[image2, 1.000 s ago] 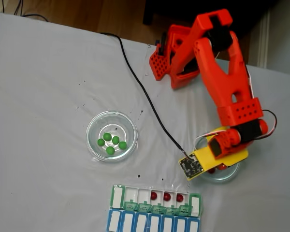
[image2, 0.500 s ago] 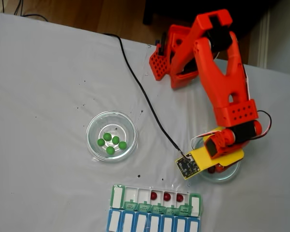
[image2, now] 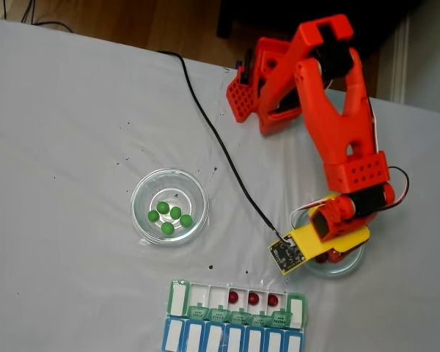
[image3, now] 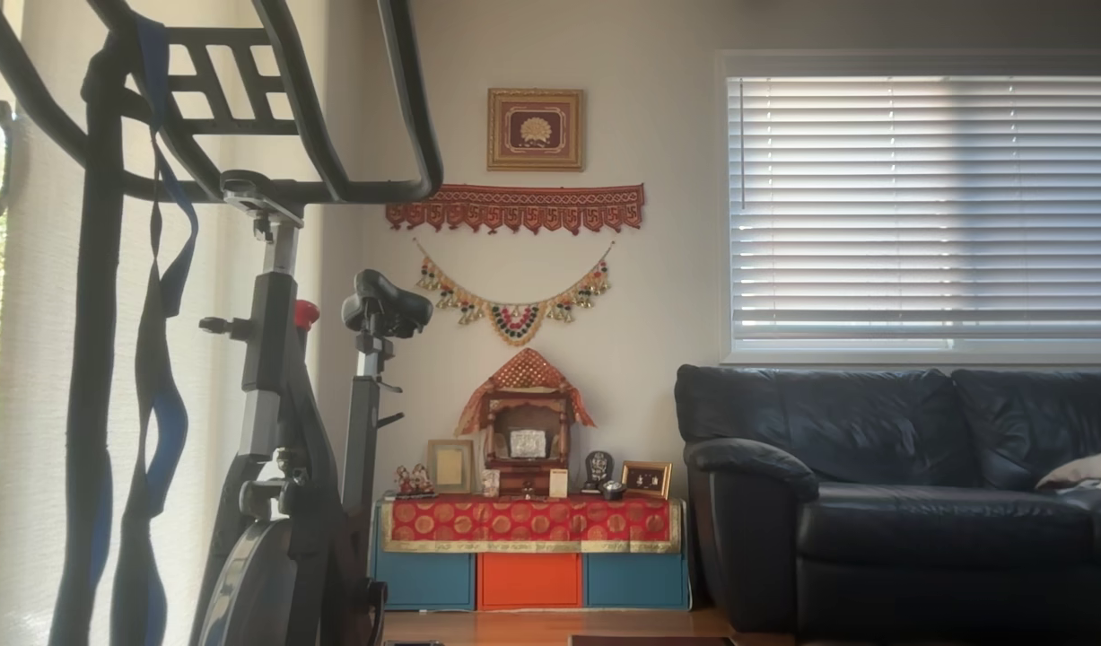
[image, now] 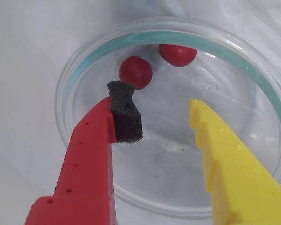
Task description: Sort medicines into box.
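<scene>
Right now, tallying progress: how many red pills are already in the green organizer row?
3: red balls sit in three adjoining open compartments of the green row, fixed view. Two more remain in the glass dish.

- A home living room, going by the other view.
- A dark leather sofa (image3: 900, 493) stands under a window with closed white blinds (image3: 927, 206).
- An exercise bike (image3: 272, 404) stands close to the camera at the left.
- Against the wall a small shrine (image3: 525, 422) sits on a low cabinet under a red cloth (image3: 528, 523), with a framed picture (image3: 535, 129) and garlands (image3: 512, 309) above.
- In the fixed view, the desk (image2: 73, 147) wears a white cloth, with wood floor (image2: 161, 26) beyond.
</scene>
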Tool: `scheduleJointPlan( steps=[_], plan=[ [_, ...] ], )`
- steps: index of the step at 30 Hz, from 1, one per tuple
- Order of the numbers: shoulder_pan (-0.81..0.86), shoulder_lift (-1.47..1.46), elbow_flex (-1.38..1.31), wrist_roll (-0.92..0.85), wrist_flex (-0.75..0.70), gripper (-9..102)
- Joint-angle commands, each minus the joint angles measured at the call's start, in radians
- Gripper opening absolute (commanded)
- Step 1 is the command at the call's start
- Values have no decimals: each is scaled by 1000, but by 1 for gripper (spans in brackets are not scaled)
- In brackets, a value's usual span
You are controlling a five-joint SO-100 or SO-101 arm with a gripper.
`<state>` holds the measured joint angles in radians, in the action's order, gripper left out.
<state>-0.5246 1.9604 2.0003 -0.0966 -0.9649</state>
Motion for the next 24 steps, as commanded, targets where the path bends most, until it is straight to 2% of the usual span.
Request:
scheduleJointPlan(
  steps=[1,24],
  plan=[
    [-11,12,-3,-6,31,20],
    [-15,-17,38,-18,138,18]
  ],
)
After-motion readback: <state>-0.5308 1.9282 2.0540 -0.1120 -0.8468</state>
